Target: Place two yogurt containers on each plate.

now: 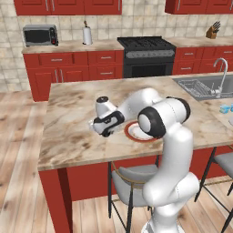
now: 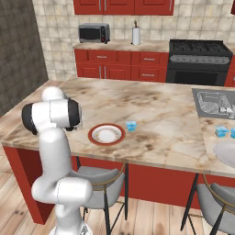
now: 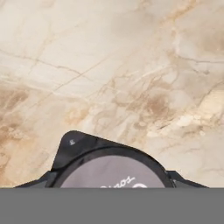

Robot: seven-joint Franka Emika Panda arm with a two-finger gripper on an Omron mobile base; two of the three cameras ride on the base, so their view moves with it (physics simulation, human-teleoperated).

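Yogurt, a dark squat cup with grey lid (image 3: 111, 168), is held between the end effector's tips; red-rimmed white plate (image 2: 106, 134) lies empty.

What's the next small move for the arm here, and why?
Probably carry the gripped dark yogurt cup over to the red-rimmed plate. In the hand view the cup is held between the tips above the marble counter. The red-rimmed plate nearby holds nothing, so the cup would likely go there.
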